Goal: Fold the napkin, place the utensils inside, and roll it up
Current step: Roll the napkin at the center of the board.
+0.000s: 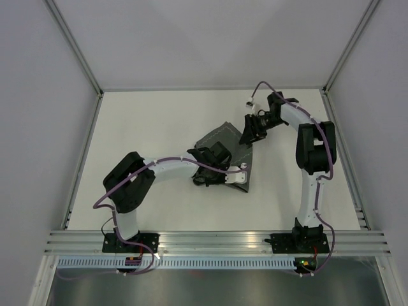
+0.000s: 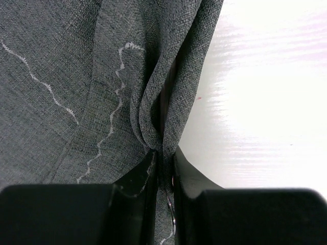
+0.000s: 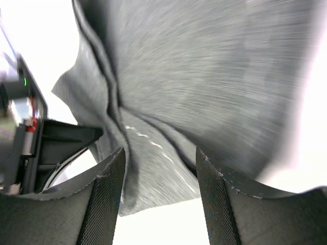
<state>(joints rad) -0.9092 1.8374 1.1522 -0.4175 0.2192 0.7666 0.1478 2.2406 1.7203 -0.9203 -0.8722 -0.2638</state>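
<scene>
Napkin (image 1: 224, 141): dark grey cloth, crumpled in folds mid-table, pale wavy stitching showing
Left gripper (image 2: 163, 158): jaws narrow, pinching a bunched fold at the napkin's near side
Right gripper (image 3: 161, 158): jaws wide apart at the napkin's far right edge, clamping nothing
Table (image 1: 146, 127): white, under the cloth

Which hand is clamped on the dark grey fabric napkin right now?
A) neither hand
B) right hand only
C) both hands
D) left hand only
D: the left wrist view shows the left hand shut on a gathered fold of the dark grey fabric napkin, while the right hand has its fingers standing wide apart, not pinching the cloth.
</scene>
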